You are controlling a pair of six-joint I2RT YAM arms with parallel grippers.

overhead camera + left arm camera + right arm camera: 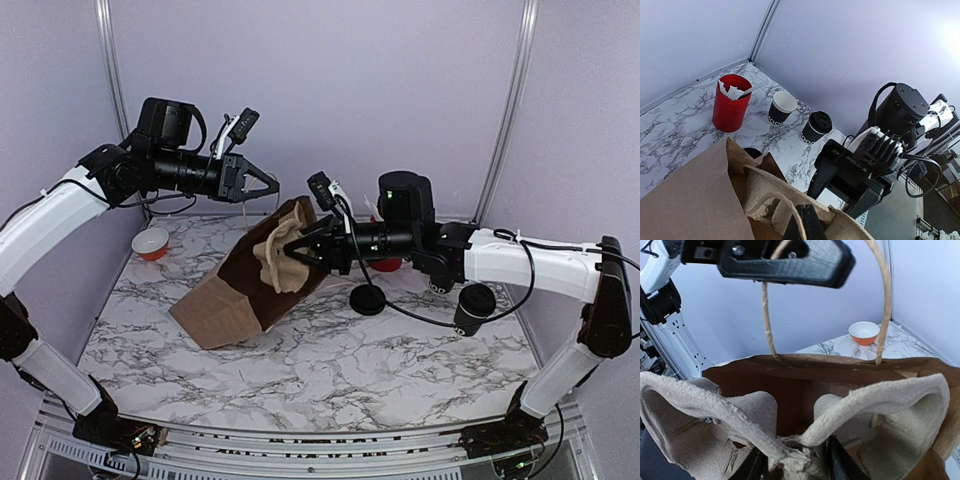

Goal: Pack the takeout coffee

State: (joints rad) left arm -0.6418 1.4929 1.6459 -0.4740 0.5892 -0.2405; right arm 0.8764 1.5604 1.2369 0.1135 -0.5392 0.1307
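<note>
Starting with the left wrist view, I find the takeout coffee [782,107] upright on the marble table [670,135], mouth open and white inside, at about 11 o'clock in frame. A red cup [730,103] with white sticks stands just beside it at its 9 o'clock. A lidded black cup [815,127] stands near it at its 4 o'clock. My left gripper [804,225] shows only as a dark sliver at 6 o'clock, over the brown paper bag [690,200] and the pulp carrier [770,200].

From the top view, the left gripper hangs raised above the bag's mouth. The right gripper [300,252] is clamped on the carrier at that mouth. The coffee lies at roughly 3 o'clock from the right gripper, back along its own forearm. It is mostly hidden under that arm, with only a dark foot with lettering peeking out. The right arm is clearly the nearer one. I judge it must release the carrier, back out and swing round before it can come down over the cup's vertical axis. A flat black lid [368,298] lies between the two.

The right wrist view shows no coffee at all. It does show the left jaws pressed together on the bag handle [766,315] at 12 o'clock. My right fingers [839,462] are nipping the carrier's centre ridge at 6 o'clock. An orange bowl [864,332] sits at 1 o'clock.
</note>
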